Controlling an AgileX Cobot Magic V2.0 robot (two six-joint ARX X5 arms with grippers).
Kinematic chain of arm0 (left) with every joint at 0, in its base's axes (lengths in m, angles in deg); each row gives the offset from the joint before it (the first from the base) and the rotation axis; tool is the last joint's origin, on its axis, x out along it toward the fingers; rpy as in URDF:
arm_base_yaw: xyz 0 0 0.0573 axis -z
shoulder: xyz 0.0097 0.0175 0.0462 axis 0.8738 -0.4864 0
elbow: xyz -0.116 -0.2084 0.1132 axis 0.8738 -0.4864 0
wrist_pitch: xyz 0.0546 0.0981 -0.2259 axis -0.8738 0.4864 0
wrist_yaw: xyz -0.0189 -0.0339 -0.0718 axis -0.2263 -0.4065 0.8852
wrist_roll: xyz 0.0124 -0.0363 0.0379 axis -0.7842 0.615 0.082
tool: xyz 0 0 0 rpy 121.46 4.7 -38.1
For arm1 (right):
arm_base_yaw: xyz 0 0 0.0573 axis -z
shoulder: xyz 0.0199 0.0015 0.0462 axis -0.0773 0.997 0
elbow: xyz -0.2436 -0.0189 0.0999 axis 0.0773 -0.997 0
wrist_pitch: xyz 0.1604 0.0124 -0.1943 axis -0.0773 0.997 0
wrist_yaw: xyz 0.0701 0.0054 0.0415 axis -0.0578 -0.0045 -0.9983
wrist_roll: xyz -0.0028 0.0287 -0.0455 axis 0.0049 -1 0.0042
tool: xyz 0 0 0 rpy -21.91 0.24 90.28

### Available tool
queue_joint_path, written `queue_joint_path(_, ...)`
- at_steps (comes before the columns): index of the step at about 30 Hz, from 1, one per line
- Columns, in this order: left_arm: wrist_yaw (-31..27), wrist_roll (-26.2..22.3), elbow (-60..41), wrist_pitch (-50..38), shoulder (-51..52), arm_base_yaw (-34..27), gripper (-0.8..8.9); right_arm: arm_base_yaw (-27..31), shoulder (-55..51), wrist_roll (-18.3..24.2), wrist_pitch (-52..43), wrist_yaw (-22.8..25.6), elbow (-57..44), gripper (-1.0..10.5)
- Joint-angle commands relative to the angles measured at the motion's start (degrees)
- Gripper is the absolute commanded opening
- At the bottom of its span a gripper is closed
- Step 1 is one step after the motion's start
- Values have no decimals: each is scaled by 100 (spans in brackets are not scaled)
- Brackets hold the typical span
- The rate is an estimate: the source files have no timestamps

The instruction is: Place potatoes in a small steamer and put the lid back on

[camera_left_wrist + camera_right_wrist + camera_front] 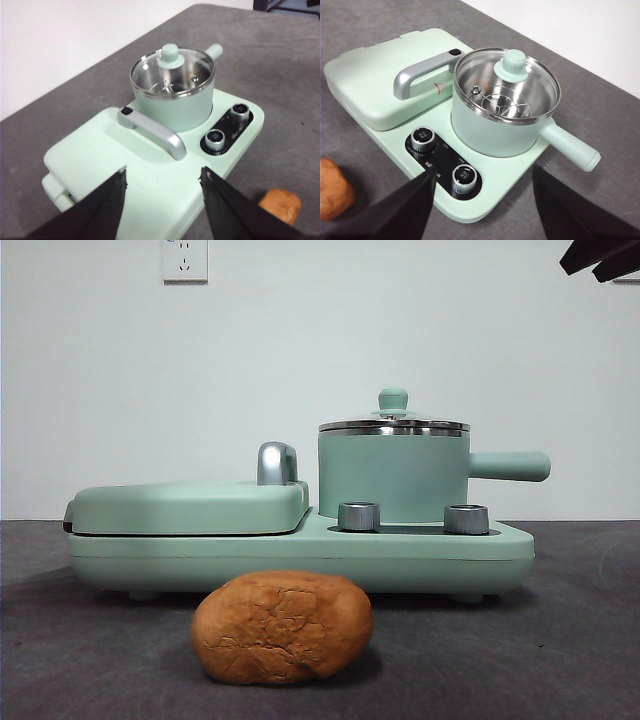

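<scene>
Lid (pixel 512 82) on the steamer (pixel 393 478), potato (pixel 282 627) waiting on the bench (pixel 560 660).
Both pincers, left (pixel 162 177) and right (pixel 484 182), gape empty; the potato looks firm and weighty, best grasped across its middle.

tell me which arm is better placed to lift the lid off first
Probably right: the right gripper is open and sits closer above the lid on the small steamer; the left gripper hovers over the grill cover.
</scene>
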Motion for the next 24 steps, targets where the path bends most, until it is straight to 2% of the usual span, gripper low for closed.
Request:
queue_joint_path(1,17,151,138,-175,-37,59,248,-26,24,42,-33,2,96,309)
queue_joint_path(5,4,616,138,-643,-184,125,248,-26,24,42,-33,2,96,309)
queue_joint_path(13,-31,1464,140,-2328,-1027,507,248,-26,24,39,-37,4,96,308)
queue_joint_path(19,-315,1738,175,-3473,-1836,885,245,-26,24,42,-37,4,96,308)
queue_joint_path(24,-533,1729,505,-3729,-2562,1167,246,-26,24,39,-39,7,96,308)
